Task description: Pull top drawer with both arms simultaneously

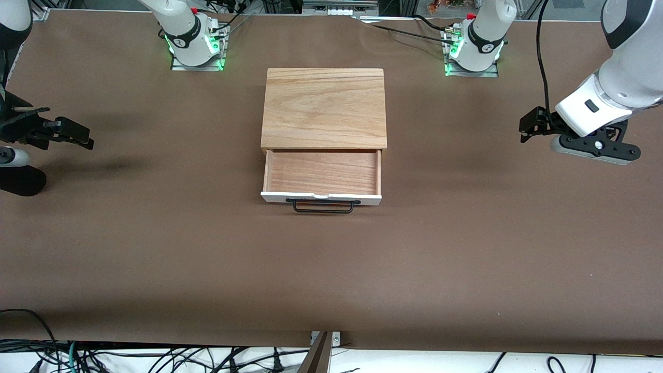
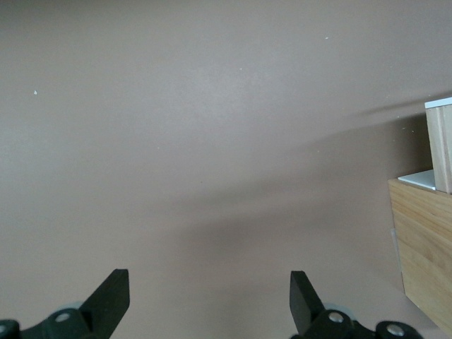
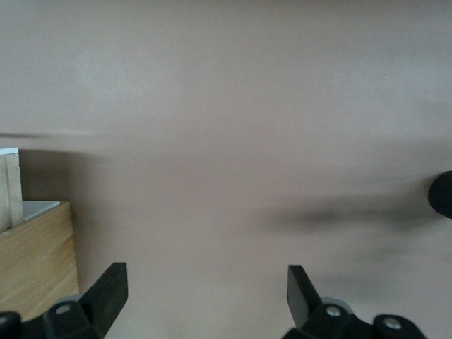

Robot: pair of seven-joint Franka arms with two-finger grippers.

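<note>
The top drawer [image 1: 321, 178] stands pulled out of the wooden box [image 1: 324, 108] at the table's middle. Its reddish-brown tray shows nothing in it, and its white front panel [image 1: 321, 197] carries the black wire handle [image 1: 323, 206], facing the front camera. My left gripper [image 1: 524, 129] hangs open and empty over bare table toward the left arm's end, well apart from the box. My right gripper [image 1: 87, 139] hangs open and empty toward the right arm's end. The left wrist view shows open fingertips [image 2: 111, 289] and the drawer's edge [image 2: 441, 145]. The right wrist view shows open fingertips [image 3: 111, 286] and the drawer's edge [image 3: 8, 187].
The brown table cover [image 1: 331, 269] spreads all round the box. The arm bases [image 1: 196, 46] [image 1: 472, 52] stand along the table's edge farthest from the front camera. A dark round object [image 1: 20, 181] sits at the right arm's end. Cables [image 1: 155, 360] lie below the table's nearest edge.
</note>
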